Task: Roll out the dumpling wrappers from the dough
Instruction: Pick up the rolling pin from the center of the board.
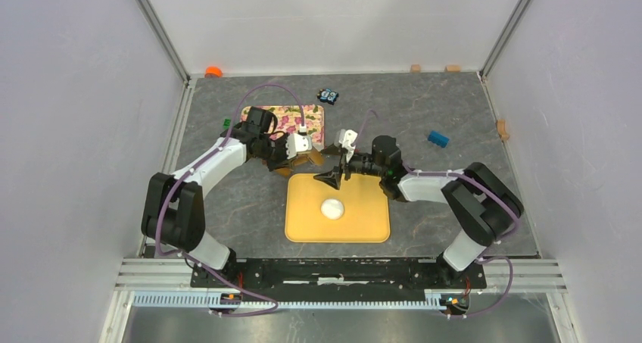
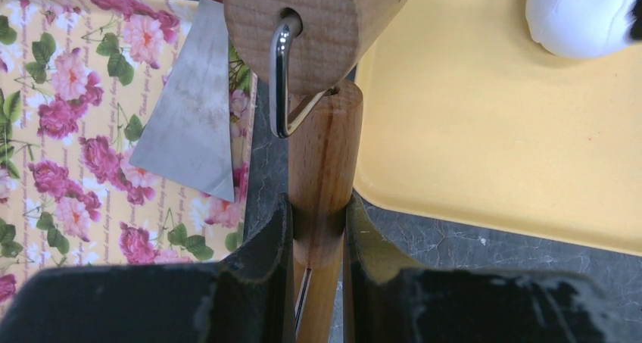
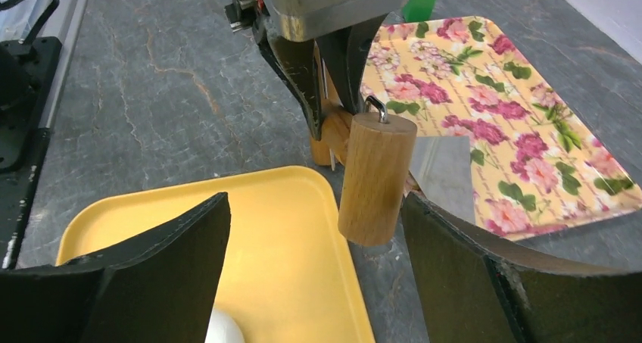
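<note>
The dough (image 1: 331,207) is a smooth white ball on the yellow board (image 1: 363,226), also at the top right of the left wrist view (image 2: 583,17). No dumpling wrappers are in view. My left gripper (image 2: 318,207) is shut on the thin wooden handle (image 2: 324,169) of a small roller. Its drum (image 3: 375,176) hangs just beyond the board's far edge, near the left corner. My right gripper (image 3: 316,203) is open, its fingers either side of the drum and not touching it. The dough (image 3: 223,329) lies nearer the front than the right gripper's left finger.
A floral board (image 1: 284,118) lies behind the yellow one, with a metal scraper blade (image 2: 189,116) on it. A green block (image 1: 226,122), a blue block (image 1: 437,138) and a small black item (image 1: 328,96) lie on the grey table, with wooden blocks (image 1: 502,129) near the walls.
</note>
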Controlling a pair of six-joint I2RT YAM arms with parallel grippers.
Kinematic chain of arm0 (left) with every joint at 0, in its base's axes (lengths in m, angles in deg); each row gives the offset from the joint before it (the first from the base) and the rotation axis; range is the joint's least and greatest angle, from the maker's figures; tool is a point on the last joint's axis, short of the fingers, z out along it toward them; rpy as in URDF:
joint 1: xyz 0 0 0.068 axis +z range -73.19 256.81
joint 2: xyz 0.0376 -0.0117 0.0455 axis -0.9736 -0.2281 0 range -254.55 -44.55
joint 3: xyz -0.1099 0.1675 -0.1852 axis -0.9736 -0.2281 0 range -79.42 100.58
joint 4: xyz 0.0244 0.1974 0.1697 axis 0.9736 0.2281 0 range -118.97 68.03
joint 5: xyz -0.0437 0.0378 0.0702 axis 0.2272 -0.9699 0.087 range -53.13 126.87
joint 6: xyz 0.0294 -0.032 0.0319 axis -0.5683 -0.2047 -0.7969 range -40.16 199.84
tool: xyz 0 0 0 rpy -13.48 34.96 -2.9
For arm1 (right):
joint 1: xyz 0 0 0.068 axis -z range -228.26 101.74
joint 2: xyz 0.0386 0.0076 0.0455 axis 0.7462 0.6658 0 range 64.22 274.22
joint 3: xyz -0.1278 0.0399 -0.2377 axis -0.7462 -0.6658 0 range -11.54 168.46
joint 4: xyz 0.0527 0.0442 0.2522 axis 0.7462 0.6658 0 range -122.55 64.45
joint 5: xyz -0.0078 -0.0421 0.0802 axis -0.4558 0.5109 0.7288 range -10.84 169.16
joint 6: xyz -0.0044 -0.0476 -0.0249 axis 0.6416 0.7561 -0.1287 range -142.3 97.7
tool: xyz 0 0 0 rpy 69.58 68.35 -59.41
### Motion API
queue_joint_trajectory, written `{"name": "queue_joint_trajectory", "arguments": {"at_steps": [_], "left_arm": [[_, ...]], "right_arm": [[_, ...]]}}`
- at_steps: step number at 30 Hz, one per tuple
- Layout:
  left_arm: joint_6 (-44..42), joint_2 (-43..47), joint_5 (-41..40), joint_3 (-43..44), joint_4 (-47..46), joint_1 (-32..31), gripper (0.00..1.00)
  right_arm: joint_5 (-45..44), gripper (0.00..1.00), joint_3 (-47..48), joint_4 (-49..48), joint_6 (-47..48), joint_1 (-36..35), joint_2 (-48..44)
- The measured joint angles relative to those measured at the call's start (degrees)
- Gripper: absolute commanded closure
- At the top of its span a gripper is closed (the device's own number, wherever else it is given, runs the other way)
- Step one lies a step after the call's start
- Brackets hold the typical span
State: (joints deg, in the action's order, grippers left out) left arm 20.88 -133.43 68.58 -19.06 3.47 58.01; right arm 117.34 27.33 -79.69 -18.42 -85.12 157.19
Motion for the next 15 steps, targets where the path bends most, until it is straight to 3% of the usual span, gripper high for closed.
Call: {"name": "queue_joint_trajectory", "arguments": {"at_steps": [8,13,15], "left_arm": [[0.0,0.0,1.6,0.0,0.0,0.1,0.98],[0.0,0.0,1.9,-0.2,0.0,0.1,0.98],[0.0,0.0,1.9,-0.3,0.0,0.1,0.98]], "right_arm": [[0.4,0.2,7.6,-4.9,1.2,-3.3,11.0],[-0.3,0.48,10.9,-6.0,0.9,-3.9,14.5],[-0.5,0.54,12.0,-6.0,0.6,-3.7,15.5]]}}
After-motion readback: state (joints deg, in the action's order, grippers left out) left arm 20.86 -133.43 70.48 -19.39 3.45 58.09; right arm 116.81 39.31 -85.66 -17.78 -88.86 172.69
